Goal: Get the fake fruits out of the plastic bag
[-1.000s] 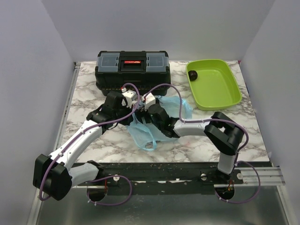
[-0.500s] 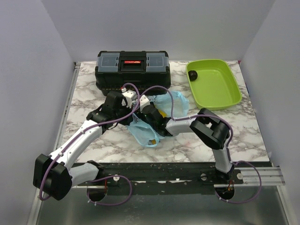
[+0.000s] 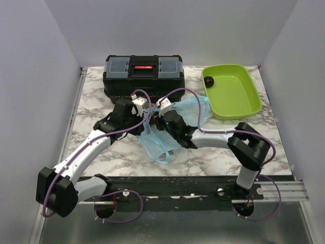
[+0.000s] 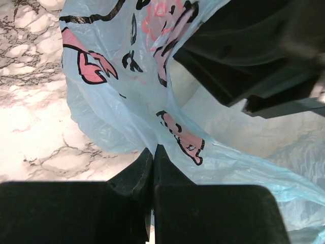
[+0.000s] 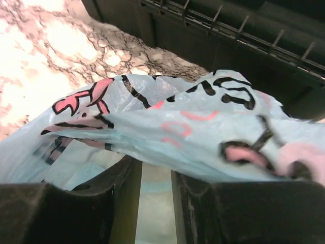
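Observation:
The light-blue plastic bag lies crumpled at the table's middle, its pink and black print showing in both wrist views. My left gripper is shut on a fold of the bag film. My right gripper reaches into the bag. Its jaws stand a narrow gap apart, with film draped over the tips and only pale film between them. In the top view both grippers meet over the bag, left gripper beside right gripper. One dark purple fake fruit sits in the tray. No other fruit shows.
A lime-green tray stands at the back right. A black toolbox sits at the back, just beyond the bag, and fills the top of the right wrist view as the toolbox. The right arm's dark body sits close beside the left gripper.
The right jaws have narrowed from wide open. The right arm shifted and the bag's top moved with it. A yellow fruit seen in the bag's mouth half a second ago no longer shows.

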